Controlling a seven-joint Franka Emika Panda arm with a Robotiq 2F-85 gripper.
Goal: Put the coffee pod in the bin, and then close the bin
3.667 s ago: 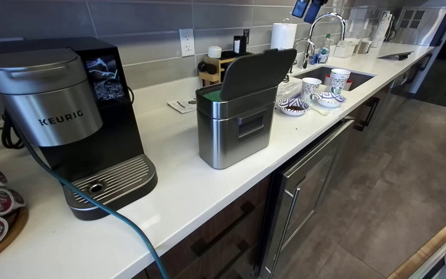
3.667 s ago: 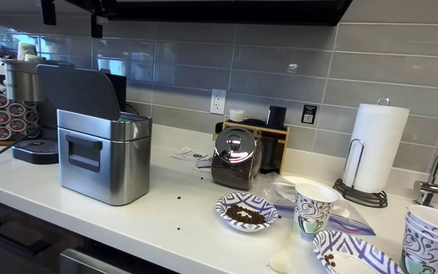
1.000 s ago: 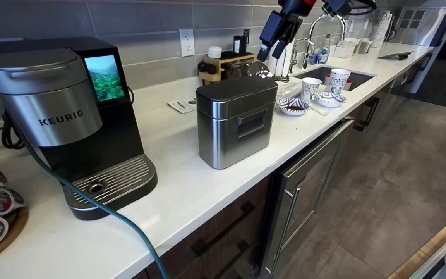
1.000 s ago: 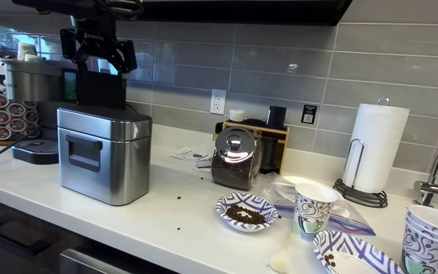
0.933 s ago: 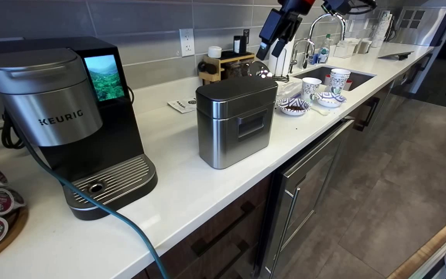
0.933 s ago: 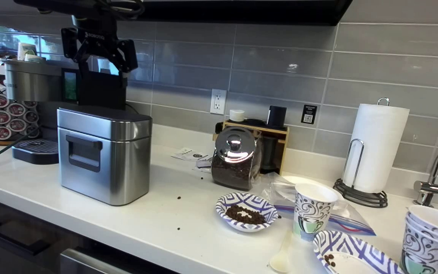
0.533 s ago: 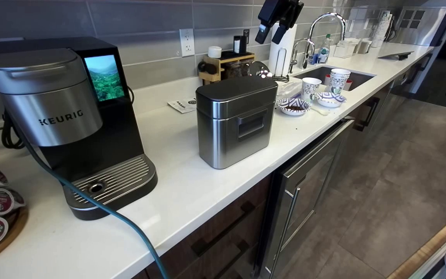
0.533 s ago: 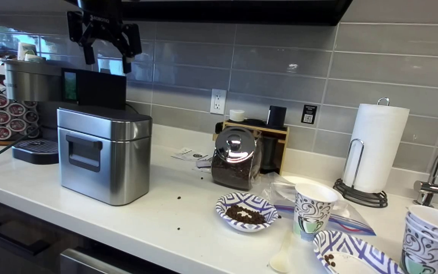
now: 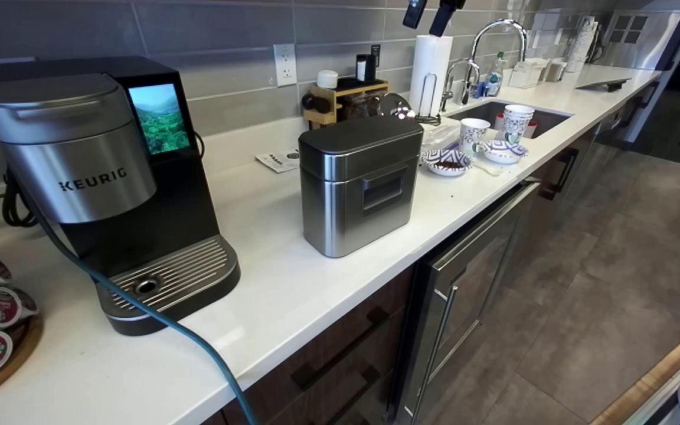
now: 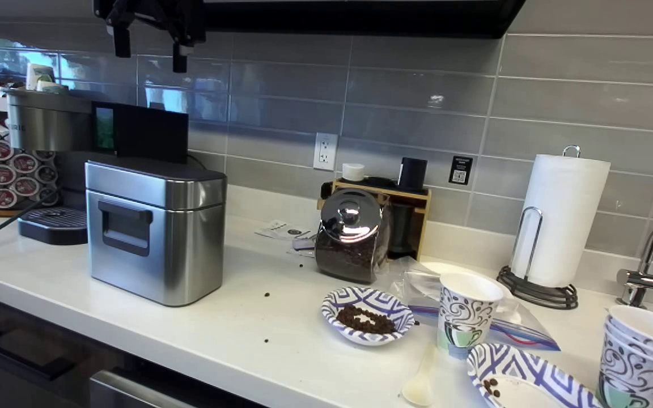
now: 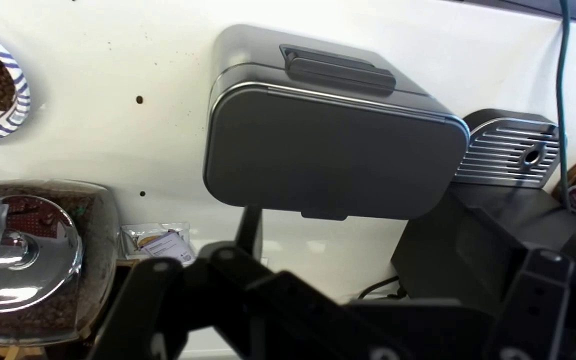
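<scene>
Bin, steel, one: we are seeing it standing upright on the counter, near the Keurig, its dark lid lying flat and closed, hiding the inside. Gripper, one: hanging well above the counter, apart from the lid, its two fingers standing wide apart. Bowl, patterned, one: holding beans and sitting near the jar. Roll, paper, one: standing upright. Pods, several: we are noting them stacked near the Keurig.
</scene>
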